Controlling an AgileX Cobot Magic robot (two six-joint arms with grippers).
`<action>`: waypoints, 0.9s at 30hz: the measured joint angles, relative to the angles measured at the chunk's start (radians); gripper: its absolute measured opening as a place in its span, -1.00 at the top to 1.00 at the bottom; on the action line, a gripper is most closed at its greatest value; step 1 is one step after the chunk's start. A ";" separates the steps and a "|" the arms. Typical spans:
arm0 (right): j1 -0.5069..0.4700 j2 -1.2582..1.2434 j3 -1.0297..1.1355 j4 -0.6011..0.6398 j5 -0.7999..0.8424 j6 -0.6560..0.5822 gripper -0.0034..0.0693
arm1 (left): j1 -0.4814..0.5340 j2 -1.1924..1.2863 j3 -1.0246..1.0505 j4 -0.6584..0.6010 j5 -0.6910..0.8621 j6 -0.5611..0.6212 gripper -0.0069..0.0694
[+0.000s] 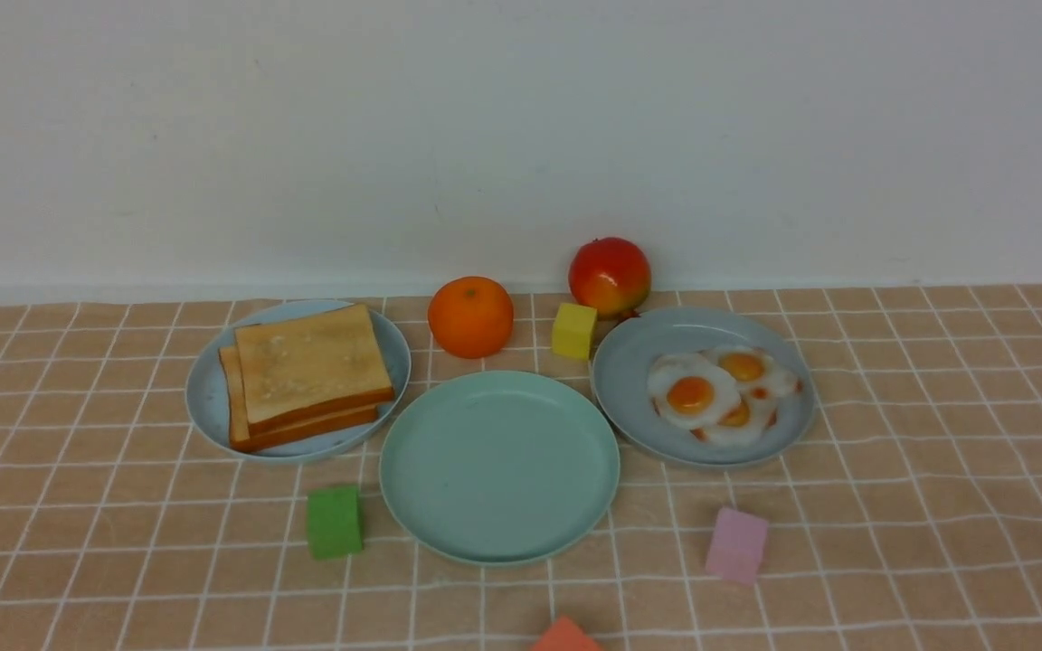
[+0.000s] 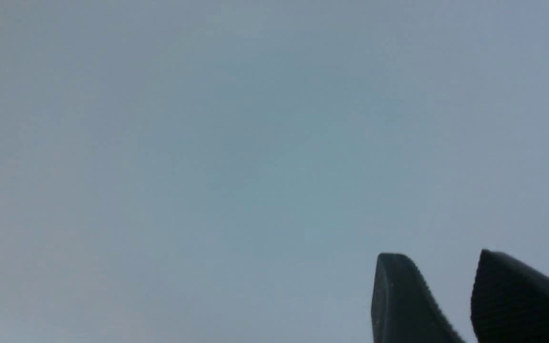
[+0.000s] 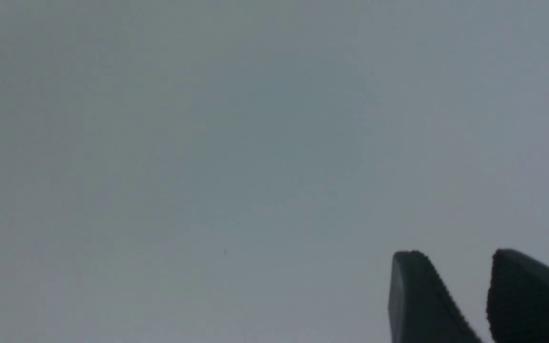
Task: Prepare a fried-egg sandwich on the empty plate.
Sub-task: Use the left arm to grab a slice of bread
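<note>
Black ribbed fingertips (image 2: 398, 295) were all my left wrist camera gave me. The left gripper (image 2: 439, 267) had its two pads standing apart with nothing between them, against a blank grey blur. The right gripper (image 3: 458, 264) looked the same in its own camera, parted and carrying nothing. Neither arm reached into the front view, so I judged that nothing of the job had been started.

Outward from there, the mint-green plate (image 1: 498, 466) lay at the centre of the front frame, round, low-rimmed and bare. To its left and a little higher in the frame, the toast slices (image 1: 308, 366) sat stacked on a pale blue plate (image 1: 204, 398). There were two of them, the upper one skewed so that the lower showed its brown crust along the left and near edges. Their faces were golden with a few pale flecks. Right of centre, the fried eggs (image 1: 693, 395) lay overlapping in a small heap on a grey-blue plate (image 1: 620, 362), glossy white with orange yolks. I counted three yolks, one half tucked under.

By my reckoning every step was left: one slice onto the green plate, an egg on that, then the second slice on top. Getting a single egg off that heap looked the fiddly part to me. An orange (image 1: 470, 316), a yellow cube (image 1: 573, 331), a green cube (image 1: 334, 522) and a pink cube (image 1: 736, 544) stood around the plates on the checked cloth (image 1: 937, 452).
</note>
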 joint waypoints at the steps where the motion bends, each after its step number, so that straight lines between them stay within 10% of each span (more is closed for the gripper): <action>1: 0.000 0.020 -0.036 0.002 0.003 0.002 0.24 | 0.000 0.000 -0.019 -0.017 -0.032 -0.016 0.19; 6: 0.000 0.206 -0.310 0.003 0.047 0.011 0.24 | 0.000 0.068 -0.262 0.010 0.028 -0.037 0.19; 13: 0.000 0.515 -0.720 -0.028 0.401 0.062 0.24 | 0.000 0.401 -0.793 0.120 0.600 -0.039 0.19; 19: 0.000 0.682 -0.794 -0.155 0.736 0.062 0.24 | 0.000 0.688 -0.910 0.154 0.944 -0.038 0.19; 27: 0.000 0.786 -0.794 -0.208 1.064 0.064 0.24 | 0.000 0.972 -0.888 0.134 1.021 -0.048 0.19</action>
